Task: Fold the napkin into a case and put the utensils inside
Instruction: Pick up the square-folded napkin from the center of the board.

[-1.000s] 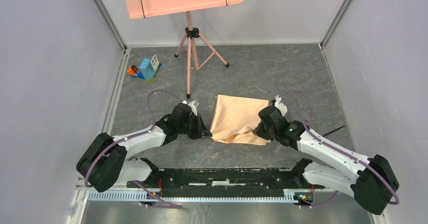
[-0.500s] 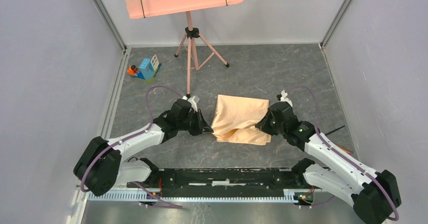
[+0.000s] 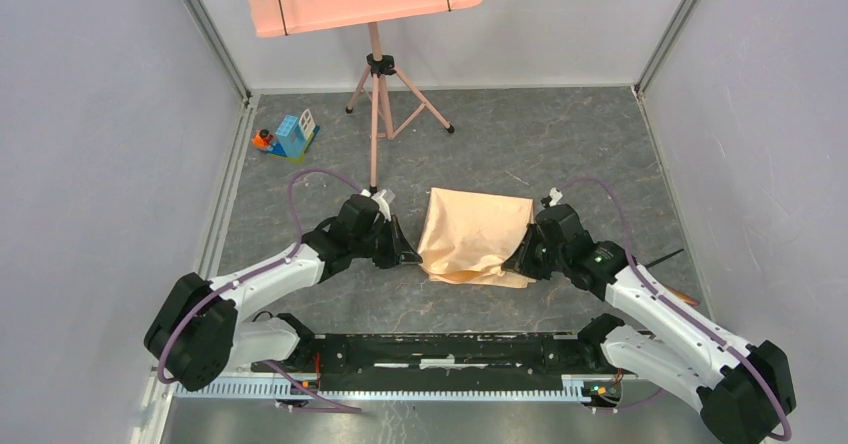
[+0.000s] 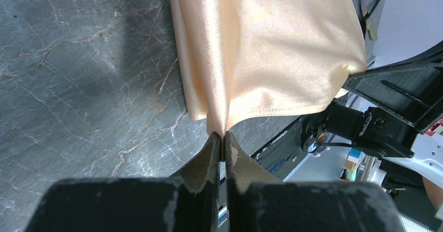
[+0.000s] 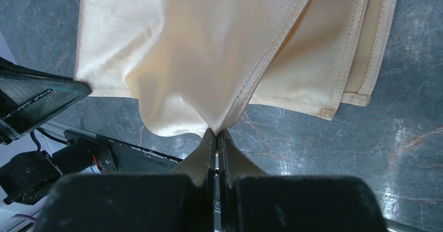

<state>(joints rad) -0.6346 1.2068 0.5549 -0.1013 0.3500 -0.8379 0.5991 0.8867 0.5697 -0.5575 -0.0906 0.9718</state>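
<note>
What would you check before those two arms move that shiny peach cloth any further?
1. Left jaws gripping the shiny peach-orange satin napkin: ok, shut on its near left corner.
2. Right jaws gripping it: ok, shut on a hemmed edge at the near right.
3. Lower cloth layers flat on the grey marbled table: ok.
4. Lifted layer taut between the jaws: not ok, it sags and creases.
5. Pink tripod music stand and small colourful toy blocks out of the way: ok, both sit farther back.
6. Utensils ready: cannot tell; a slim black stick and an orange-brown thing show right of the napkin.
</note>
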